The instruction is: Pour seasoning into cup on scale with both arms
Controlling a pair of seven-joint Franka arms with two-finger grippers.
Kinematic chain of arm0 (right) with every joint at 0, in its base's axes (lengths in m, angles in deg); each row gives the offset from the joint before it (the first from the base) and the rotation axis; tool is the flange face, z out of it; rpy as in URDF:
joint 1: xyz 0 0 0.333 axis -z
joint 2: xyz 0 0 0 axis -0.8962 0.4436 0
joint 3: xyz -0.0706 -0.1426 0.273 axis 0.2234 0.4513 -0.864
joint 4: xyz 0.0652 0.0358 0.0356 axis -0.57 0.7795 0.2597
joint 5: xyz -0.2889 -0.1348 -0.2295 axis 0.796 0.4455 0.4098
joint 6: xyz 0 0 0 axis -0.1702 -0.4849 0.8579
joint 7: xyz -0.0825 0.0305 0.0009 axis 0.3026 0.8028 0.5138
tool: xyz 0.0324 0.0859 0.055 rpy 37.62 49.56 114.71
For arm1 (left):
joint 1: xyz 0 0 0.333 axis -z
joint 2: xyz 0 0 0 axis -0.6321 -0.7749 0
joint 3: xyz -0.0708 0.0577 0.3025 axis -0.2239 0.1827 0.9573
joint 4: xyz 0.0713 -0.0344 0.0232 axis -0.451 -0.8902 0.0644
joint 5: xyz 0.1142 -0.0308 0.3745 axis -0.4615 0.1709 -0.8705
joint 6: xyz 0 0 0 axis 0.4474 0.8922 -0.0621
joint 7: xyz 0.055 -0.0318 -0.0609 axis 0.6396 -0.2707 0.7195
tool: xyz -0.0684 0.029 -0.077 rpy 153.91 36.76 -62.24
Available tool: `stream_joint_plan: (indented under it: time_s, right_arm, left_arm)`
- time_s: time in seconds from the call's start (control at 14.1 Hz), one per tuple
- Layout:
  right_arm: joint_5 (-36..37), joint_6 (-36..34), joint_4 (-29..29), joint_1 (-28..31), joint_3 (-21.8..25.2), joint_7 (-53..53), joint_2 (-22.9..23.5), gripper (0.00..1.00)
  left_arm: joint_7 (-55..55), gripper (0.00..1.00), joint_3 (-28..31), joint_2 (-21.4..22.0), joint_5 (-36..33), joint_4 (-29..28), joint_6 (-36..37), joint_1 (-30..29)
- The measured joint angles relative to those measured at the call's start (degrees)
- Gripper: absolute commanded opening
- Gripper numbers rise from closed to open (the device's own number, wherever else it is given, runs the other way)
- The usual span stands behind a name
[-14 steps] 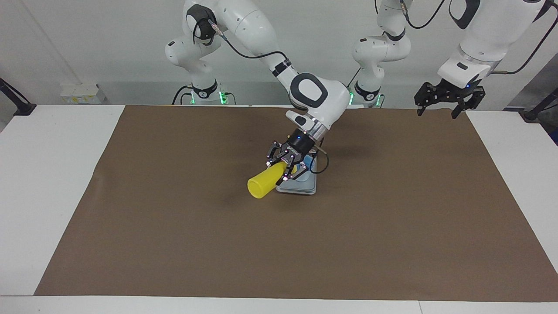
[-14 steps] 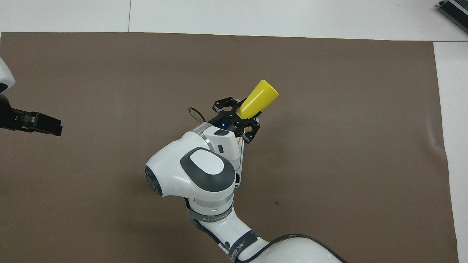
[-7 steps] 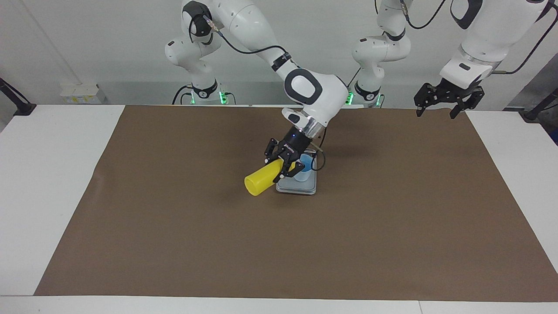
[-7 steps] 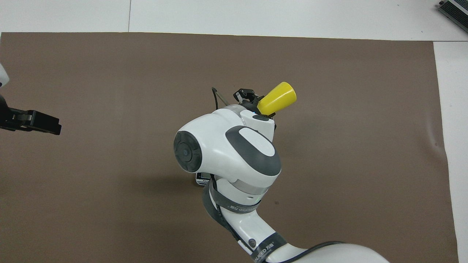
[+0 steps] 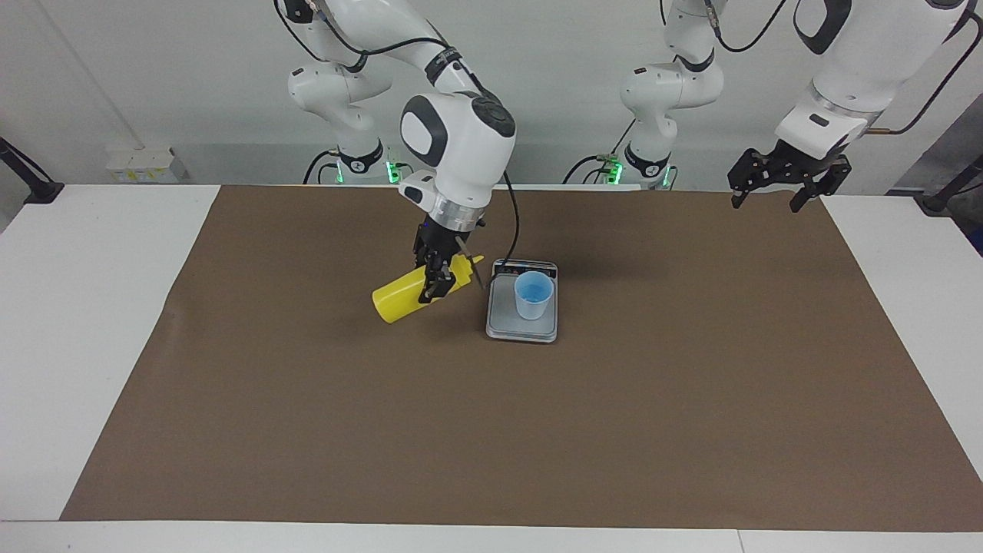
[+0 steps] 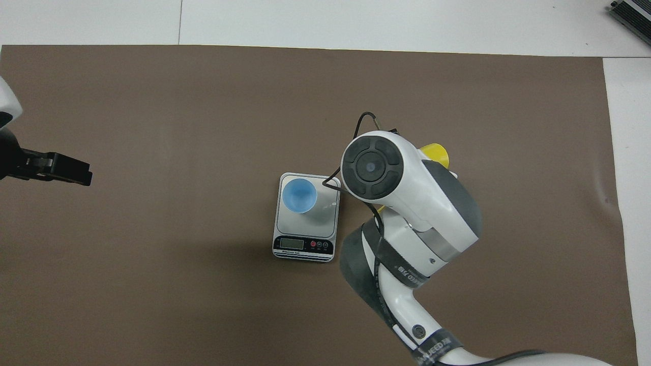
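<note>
My right end effector point(image 5: 432, 278) is clamped on the seasoning point(image 5: 418, 289), holding it tilted near flat, nozzle aimed at the scale point(image 5: 522, 328), base toward the right arm's end; it hangs over the brown mat point(image 5: 307, 422) just beside the scale, about 9 o'clock of it in the facing view. My guess: angled this way so the nozzle clears the cup rim. The cup point(image 5: 533, 295) stands upright on the scale plate; overhead, cup point(image 6: 299, 195) sits at the plate's 11 o'clock, display strip at 6. Left end effector point(image 5: 780, 178) waits, fingers apart, over the mat's edge at 2 o'clock in the facing view, well apart. Right arm point(image 6: 407, 198) hides most of the bottle overhead. Nothing else on the surface point(image 5: 77, 307), nothing blocks the path
</note>
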Motion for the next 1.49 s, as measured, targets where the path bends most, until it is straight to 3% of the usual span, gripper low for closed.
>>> stream_joint_plan:
  time_s: [0.14,0.43,0.78,1.21,1.49]
  right_arm:
    - [-4.89,0.04,0.4,2.19,0.01,-0.6,-0.13,0.0]
    - [-16.41,0.09,1.63,6.97,0.02,-5.39,-0.14,0.0]
    - [-32.51,0.28,3.86,16.38,0.1,-17.01,-0.18,0.0]
    - [-50.5,0.68,9.84,30.76,0.28,-35.44,-0.21,0.0]
    - [-57.12,0.75,14.25,36.8,0.29,-45.3,-0.25,0.0]
  left_arm:
    - [5.08,1.0,-0.63,-0.1,0.55,-1.34,-2.68,1.91]
    - [21.79,1.0,-1.25,-1.0,1.37,-8.2,-13.0,11.38]
    - [36.11,1.0,-1.48,-6.34,1.44,-11.1,-21.6,21.46]
    - [35.76,1.0,-0.54,-7.18,-1.34,-9.1,-19.66,21.72]
    - [22.92,1.0,0.56,-4.7,-2.42,-5.4,-13.15,16.46]
